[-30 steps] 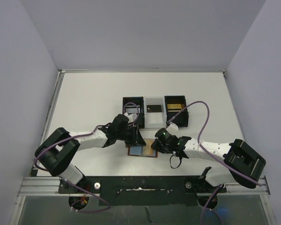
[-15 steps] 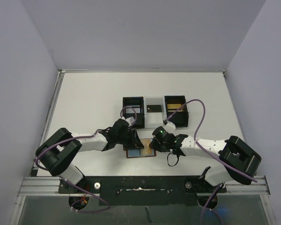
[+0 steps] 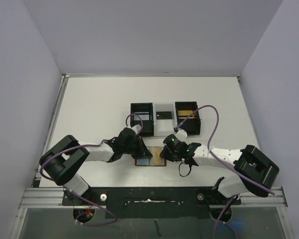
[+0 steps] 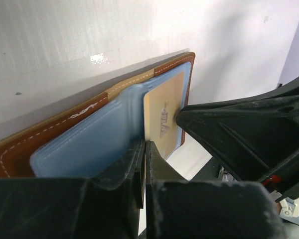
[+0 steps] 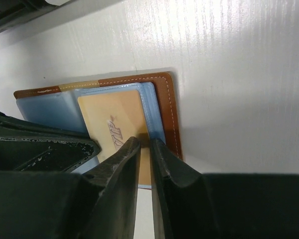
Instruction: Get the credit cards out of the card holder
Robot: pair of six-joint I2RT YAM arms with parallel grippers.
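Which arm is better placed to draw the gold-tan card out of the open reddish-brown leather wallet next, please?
Left: the left gripper sits at the exposed end of the gold-tan card in the reddish-brown leather wallet; the nearly shut right gripper rests at the card's outer side, probably better for pinning.

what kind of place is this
Probably a robot lab cell: white table boxed in by plain walls, left arm and right arm mounted on a rail at its near edge.

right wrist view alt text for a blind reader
Two dark fingers of the right gripper, nearly together, sit at the edge of a gold credit card tucked in the open brown card holder on a white table.
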